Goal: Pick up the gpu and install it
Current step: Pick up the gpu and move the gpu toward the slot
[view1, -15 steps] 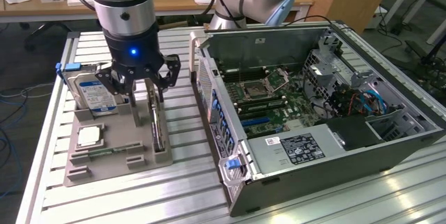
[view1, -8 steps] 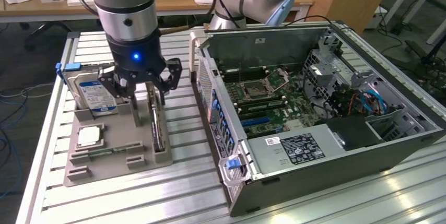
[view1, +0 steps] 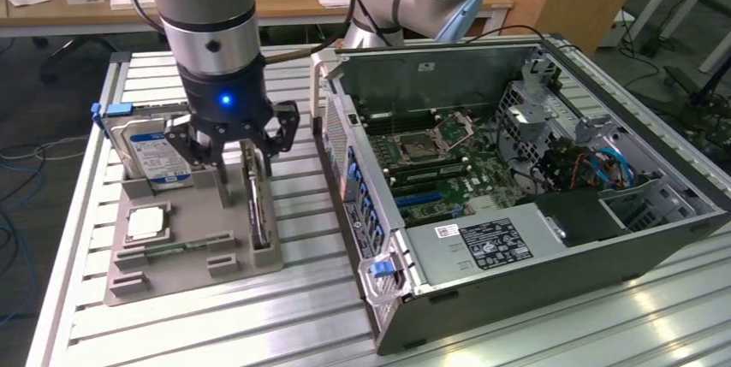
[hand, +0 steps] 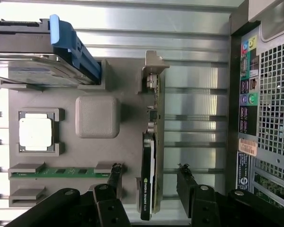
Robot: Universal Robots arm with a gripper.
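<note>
Aluminium slats form the table [view1: 286,324], which carries two items: a grey moulded tray [view1: 183,211] at the exterior view's left and an open computer case [view1: 549,290] at the exterior view's right. The two sit close beside each other with a narrow strip of table between them.

Tray contents:
- The gpu [view1: 258,209] stands on its long edge in a slot along the side of the tray nearest the case. In the wrist view the gpu [hand: 153,137] is seen edge-on, with the silvery bracket [hand: 154,68] at one end and the black shroud with a green logo at the other.
- A hard drive [view1: 154,155] with a blue-white label stands in a slot at the far end of the tray.
- A square silver processor chip [view1: 145,223] lies flat in its pocket, with a green memory stick [hand: 61,172] in a slot just beside it.

Hand state: the hand [view1: 240,170] hangs straight down from the arm, directly over the gpu, with its jaws apart. In the wrist view the hand [hand: 149,180] straddles the shroud end of the card. One of the black fingers [hand: 114,178] is on the tray side and the other on the case side, each with a visible gap to the card, so nothing is clamped. The gpu rests in its slot, not lifted.

Case: the open side faces up, exposing the green motherboard [view1: 446,162] inside
</note>
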